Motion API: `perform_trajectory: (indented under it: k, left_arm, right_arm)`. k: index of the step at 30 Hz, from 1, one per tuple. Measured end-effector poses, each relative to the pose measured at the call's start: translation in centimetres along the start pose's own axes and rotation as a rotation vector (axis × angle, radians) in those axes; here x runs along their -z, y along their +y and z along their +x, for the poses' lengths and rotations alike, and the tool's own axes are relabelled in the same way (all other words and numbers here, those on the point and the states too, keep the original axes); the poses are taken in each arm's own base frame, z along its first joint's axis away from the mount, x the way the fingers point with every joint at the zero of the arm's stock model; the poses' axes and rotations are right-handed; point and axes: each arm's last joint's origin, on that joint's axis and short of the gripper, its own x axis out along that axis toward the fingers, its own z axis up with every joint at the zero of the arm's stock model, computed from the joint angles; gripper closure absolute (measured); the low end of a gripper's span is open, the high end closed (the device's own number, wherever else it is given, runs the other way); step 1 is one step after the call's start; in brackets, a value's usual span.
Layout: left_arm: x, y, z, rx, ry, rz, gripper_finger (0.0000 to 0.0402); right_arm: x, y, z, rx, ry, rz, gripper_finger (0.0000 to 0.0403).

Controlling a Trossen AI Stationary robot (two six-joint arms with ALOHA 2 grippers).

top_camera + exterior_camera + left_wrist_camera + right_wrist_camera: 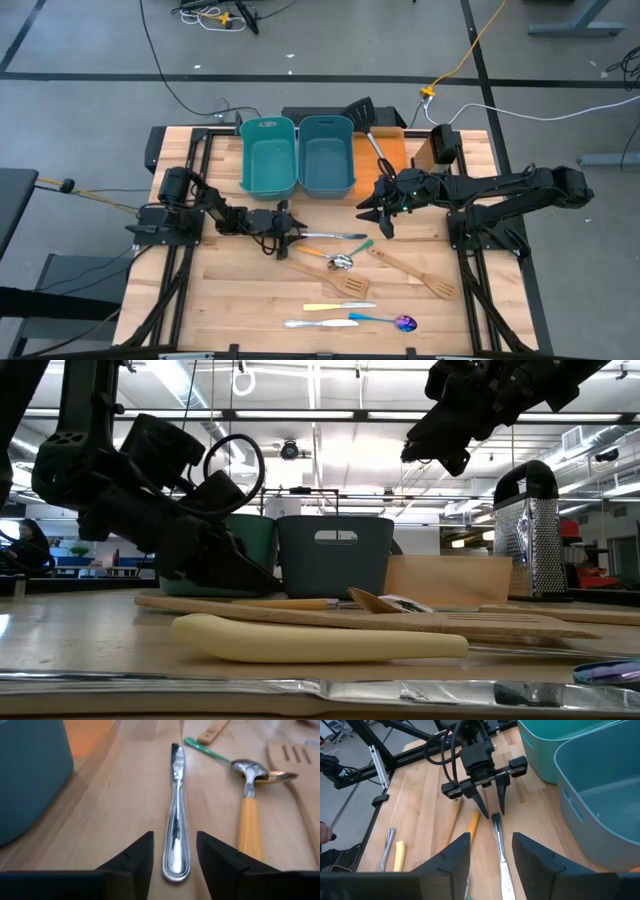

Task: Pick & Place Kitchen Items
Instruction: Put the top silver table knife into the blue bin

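1. The left pincer sits low over the worktop at the left-centre of the high view, aimed toward three o'clock. Its fingers stand parted, one on each side of the handle end of the silver knife; they straddle it without visibly clamping it, so I judge the grasp not yet made.
2. The silver knife lies flat, its long axis running nine to three o'clock in the high view, straight out from the left pincer. That line-up is what the coming close turns on: the fingers need only come together across the narrow handle.
3. At about five o'clock of the knife, just beside it, lies an orange-handled spoon, with the gold spoon touching its bowl. Room on that side is tight.
4. At twelve o'clock stand the two teal bins, near the knife; the lift path toward them looks open.
5. The right pincer hangs above the worktop at three o'clock of the knife, fingers apart and empty, farther from the handle than the left.
6. The wooden spatulas lie close by toward five o'clock.
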Motion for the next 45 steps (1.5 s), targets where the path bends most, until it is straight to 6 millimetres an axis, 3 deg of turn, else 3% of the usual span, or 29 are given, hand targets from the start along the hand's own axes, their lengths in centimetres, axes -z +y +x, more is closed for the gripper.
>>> perform_trajectory:
  k: [5, 18, 27, 45]
  left_arm:
    - [0.1, 0.0, 0.0, -0.004, 0.008, 0.001, 0.0217]
    - [0.2, 0.0, 0.0, -0.004, 0.008, 0.007, 0.0222]
    - [1.7, 0.1, 0.9, -0.016, -0.019, -0.003, 0.0223]
    - [1.4, 0.2, 2.8, -0.004, -0.013, 0.004, 0.0223]
  right_arm:
    - [0.0, 0.0, 0.0, 0.0, 0.0, 0.0, 0.0247]
    - [0.0, 0.0, 0.0, 0.0, 0.0, 0.006, 0.0247]
    - [0.0, 0.1, 0.0, -0.004, 0.001, 0.006, 0.0247]
    - [0.1, 0.6, 0.1, -0.022, 0.002, -0.004, 0.0247]
